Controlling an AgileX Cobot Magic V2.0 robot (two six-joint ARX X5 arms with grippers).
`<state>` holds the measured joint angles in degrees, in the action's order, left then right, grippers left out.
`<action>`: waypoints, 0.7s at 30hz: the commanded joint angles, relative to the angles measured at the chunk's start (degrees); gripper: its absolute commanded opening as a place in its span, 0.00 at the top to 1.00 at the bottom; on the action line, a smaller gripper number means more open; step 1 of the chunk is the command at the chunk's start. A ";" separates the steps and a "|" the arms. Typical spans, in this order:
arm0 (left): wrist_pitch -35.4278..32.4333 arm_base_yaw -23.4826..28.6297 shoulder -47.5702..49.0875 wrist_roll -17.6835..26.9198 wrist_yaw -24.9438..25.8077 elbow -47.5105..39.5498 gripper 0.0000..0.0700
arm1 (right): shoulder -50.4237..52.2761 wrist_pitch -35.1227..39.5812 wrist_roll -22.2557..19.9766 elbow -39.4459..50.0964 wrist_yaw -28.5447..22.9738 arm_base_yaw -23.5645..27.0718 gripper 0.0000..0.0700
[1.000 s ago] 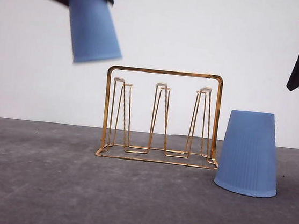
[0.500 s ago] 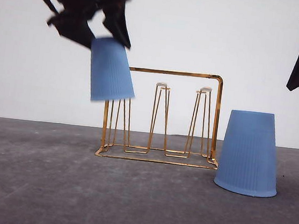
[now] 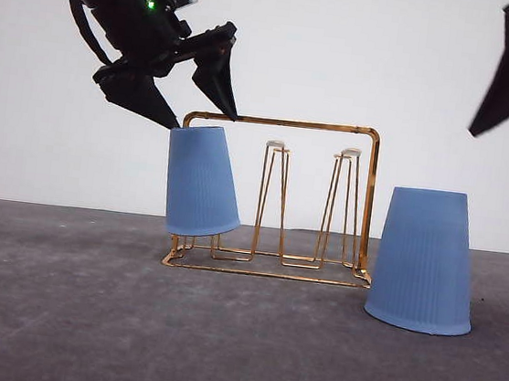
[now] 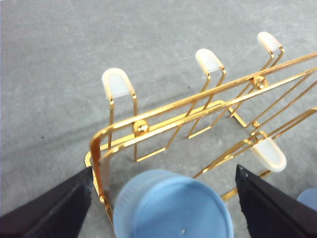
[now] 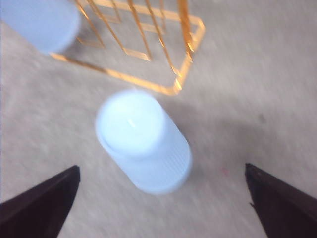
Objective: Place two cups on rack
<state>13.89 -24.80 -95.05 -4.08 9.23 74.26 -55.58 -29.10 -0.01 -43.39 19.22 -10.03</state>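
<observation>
Light-blue cup [image 3: 202,183] upside down over the gold wire rack's [image 3: 335,129] left-end peg, long axis near upright, closed end tipped slightly left, just below the left gripper [image 3: 193,108], fingers spread wide and apart from it, second cup [image 3: 424,261] inverted on the table [image 3: 56,315] right of the rack, right gripper [image 5: 158,208] wide open above it.

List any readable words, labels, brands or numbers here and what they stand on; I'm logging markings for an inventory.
None can be read.
The cup on the rack: plain ribbed blue, no print.
The cup on the table: the same, no print.
The rack: bare gold wire.
The left end effector: a green light, no lettering.
</observation>
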 commanded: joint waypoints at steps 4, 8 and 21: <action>3.29 -0.35 2.58 0.18 0.28 4.96 0.21 | -3.43 3.74 0.07 -1.08 0.40 -2.48 0.00; 8.16 -0.35 7.15 1.30 0.26 7.08 0.21 | -8.01 7.94 0.95 -1.08 0.33 -4.59 0.00; 30.61 1.73 17.69 6.54 -8.89 3.74 0.21 | -23.16 17.89 1.03 -1.09 -2.45 -6.74 0.03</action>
<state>44.66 -22.72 -77.41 1.72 0.24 77.68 -77.57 -11.86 0.43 -43.48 16.76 -16.49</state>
